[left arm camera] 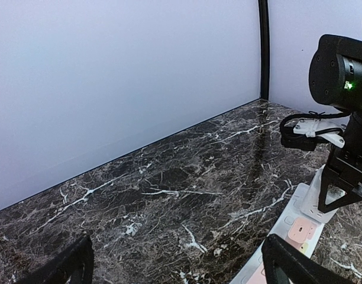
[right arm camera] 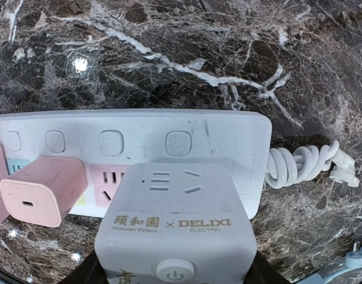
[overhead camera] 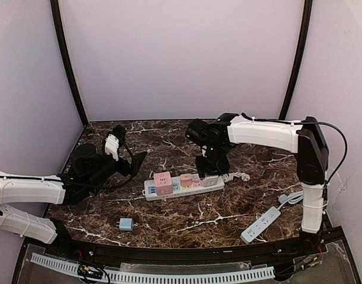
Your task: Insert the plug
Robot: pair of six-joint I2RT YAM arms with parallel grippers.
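Observation:
A white power strip (overhead camera: 180,188) lies across the middle of the table; it also shows in the right wrist view (right arm camera: 133,139) and the left wrist view (left arm camera: 308,204). My right gripper (overhead camera: 211,171) is shut on a grey cube plug (right arm camera: 178,222), with the dark fingers on its two sides. The cube (overhead camera: 209,181) stands over the strip's right-end socket, and its prongs are hidden. A small pink plug (right arm camera: 42,190) sits in the strip just left of it. My left gripper (overhead camera: 132,163) is open and empty, to the left of the strip.
A larger pink cube (overhead camera: 163,183) sits in the strip's left part. A small blue cube (overhead camera: 126,223) lies near the front left. A second white strip (overhead camera: 261,223) with a cable lies at the front right. The strip's coiled white cord (right arm camera: 302,165) lies at its right end.

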